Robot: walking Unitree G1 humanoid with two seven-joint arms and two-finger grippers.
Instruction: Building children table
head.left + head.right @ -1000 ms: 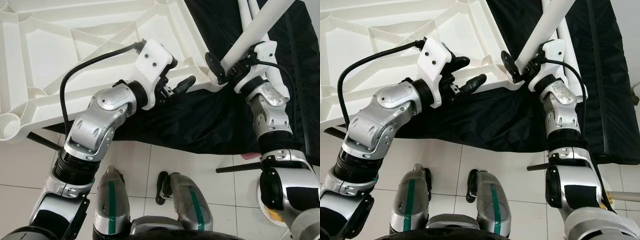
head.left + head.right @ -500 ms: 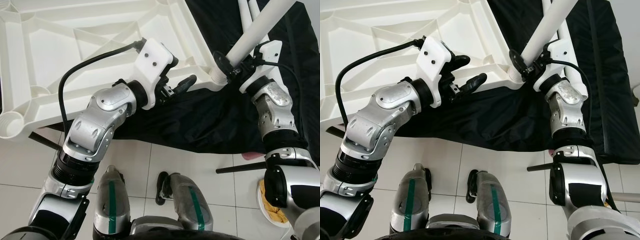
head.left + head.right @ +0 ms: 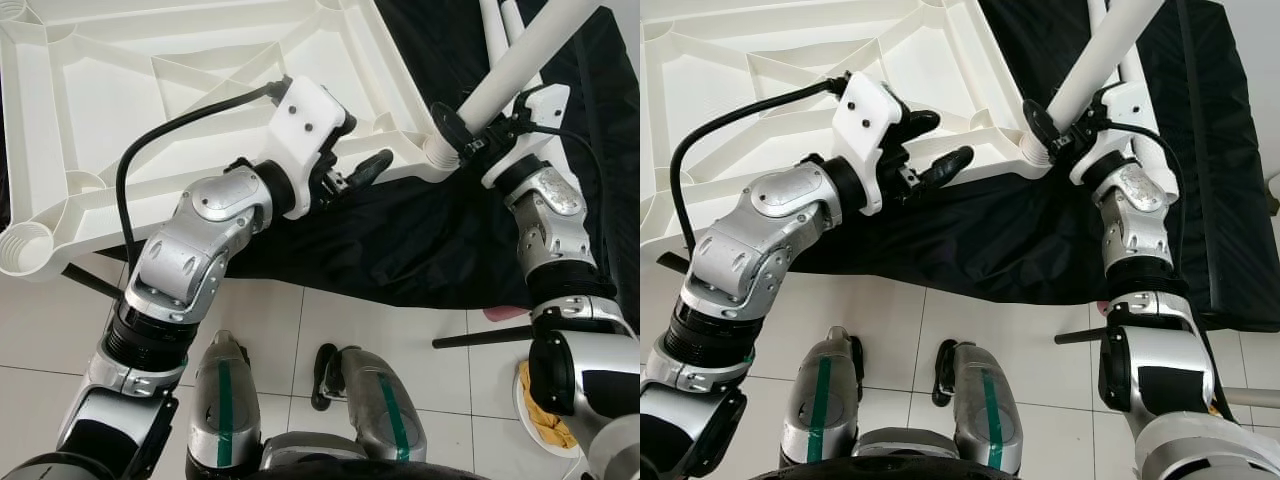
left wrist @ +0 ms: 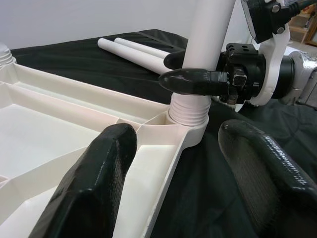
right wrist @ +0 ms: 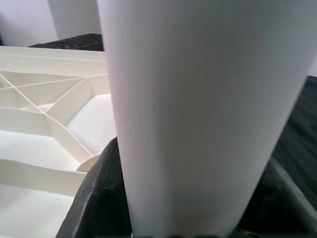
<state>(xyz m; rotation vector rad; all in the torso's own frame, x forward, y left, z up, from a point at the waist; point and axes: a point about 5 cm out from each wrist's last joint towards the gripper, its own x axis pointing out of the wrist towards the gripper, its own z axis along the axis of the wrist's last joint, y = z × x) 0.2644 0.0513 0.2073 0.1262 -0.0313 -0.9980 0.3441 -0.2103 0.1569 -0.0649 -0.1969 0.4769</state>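
The white plastic tabletop lies upside down, ribs up, on a black cloth. My left gripper is open, its fingers straddling the tabletop's near edge close to the right corner. My right gripper is shut on a white table leg just above its lower end. The leg leans up and to the right. Its threaded end sits in the corner socket, seen between my left fingers. The leg is very close in the right wrist view.
Spare white legs lie on the black cloth behind the corner. A thin black rod lies on the tiled floor at the right, near a white dish with something yellow. My feet stand below.
My right gripper has barely moved, and the leg's end still sits at the corner socket. The left gripper stays open on the edge.
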